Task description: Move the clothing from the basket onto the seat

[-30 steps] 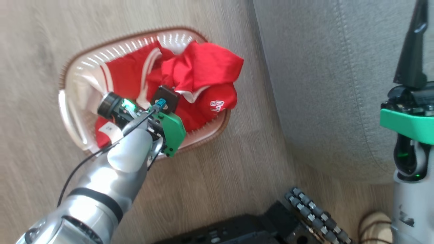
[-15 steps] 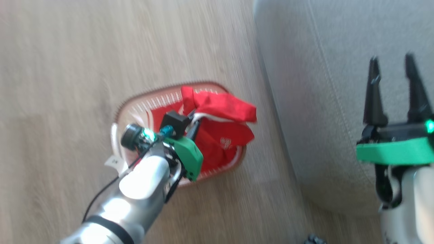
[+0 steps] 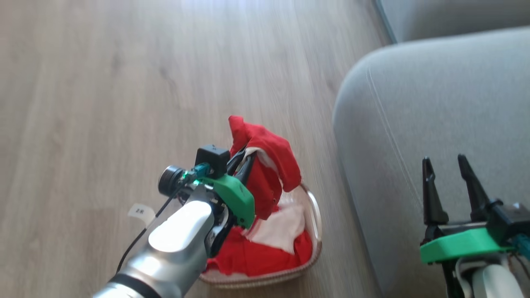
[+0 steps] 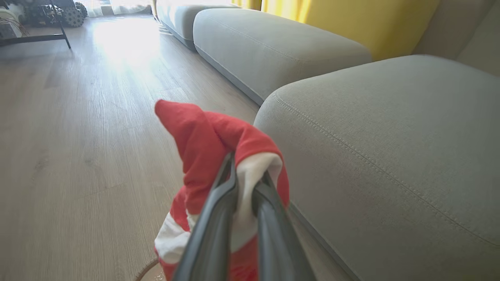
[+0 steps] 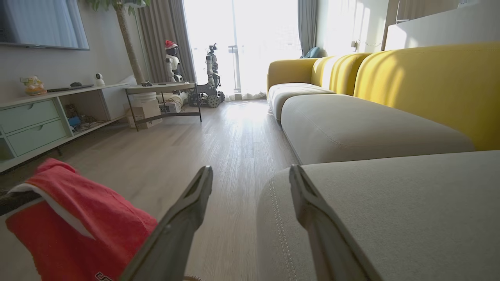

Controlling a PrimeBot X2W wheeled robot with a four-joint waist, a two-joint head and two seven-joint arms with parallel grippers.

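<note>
My left gripper (image 3: pixel 245 159) is shut on a red garment (image 3: pixel 271 163) with white trim, holding it up above the basket (image 3: pixel 315 207). In the left wrist view the fingers (image 4: pixel 218 218) pinch a white fold of this garment (image 4: pixel 203 144). More red and white clothing (image 3: pixel 265 244) lies in the basket on the floor. The grey seat (image 3: pixel 434 124) stands to the right of the basket, its stitched edge near. My right gripper (image 3: pixel 445 174) is open over the seat's front part, with nothing between its fingers (image 5: pixel 183 218). The lifted garment (image 5: pixel 74 222) hangs at the right wrist view's lower left.
The basket stands on a pale wooden floor (image 3: pixel 124 82). Further grey cushions (image 5: pixel 351 125) with yellow backrests (image 5: pixel 429 82) run along the right. A low sideboard (image 5: pixel 39 117), a small table (image 5: pixel 164 97) and parked robots (image 5: pixel 211 74) stand far off by the window.
The head camera has tilted and pulled back, shifting the whole picture. My left gripper has raised the red garment out of the basket. The right gripper has come lower in view, still open.
</note>
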